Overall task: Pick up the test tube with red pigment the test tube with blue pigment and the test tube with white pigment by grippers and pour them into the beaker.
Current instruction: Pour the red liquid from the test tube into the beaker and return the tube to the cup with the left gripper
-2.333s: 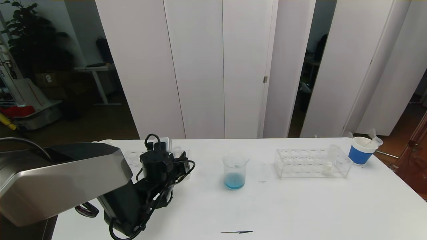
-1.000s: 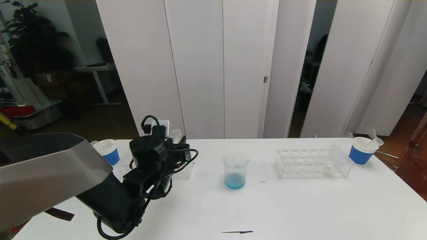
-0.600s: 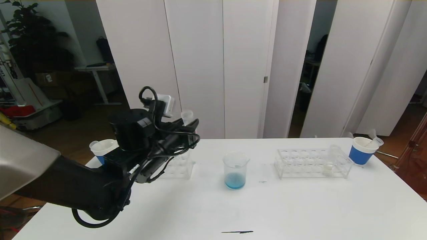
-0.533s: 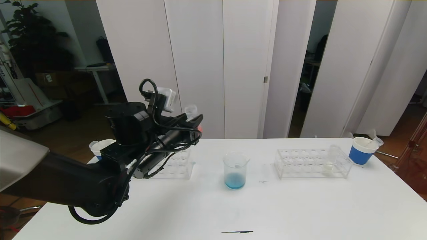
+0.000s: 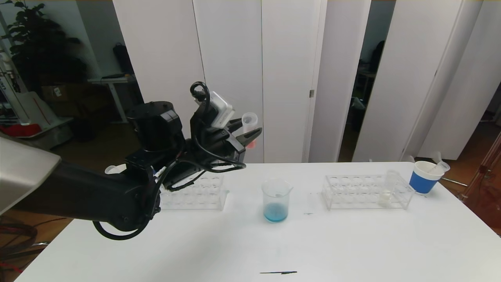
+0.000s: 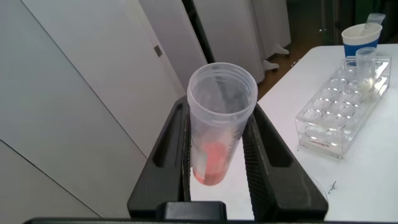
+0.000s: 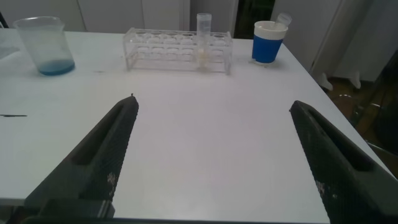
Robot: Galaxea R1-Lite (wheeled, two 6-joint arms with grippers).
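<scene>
**Red tube lifted, pour comes next**

Nearest me, my right gripper (image 7: 211,155) hangs low over the bare white table (image 5: 352,243), fingers spread wide and holding nothing. I'd call it parked.

Further out, at about ten o'clock from the table's centre, my left gripper (image 5: 250,137) is raised well above the surface, clamped on the test tube with red pigment (image 6: 217,124). The tube stands roughly upright between the two black fingers, its open mouth above them and the red liquid at its bottom, just below the grip.

The beaker (image 5: 276,200) sits mid-table with blue liquid already in it, at roughly five o'clock from the held tube and well below it. I judge the blue pour done and the red one in hand. Next I need to carry the tube over the beaker's rim, then tip it slowly.

Out at two o'clock, the test tube with white pigment (image 5: 386,194) waits in the clear rack (image 5: 366,192), untouched.
</scene>
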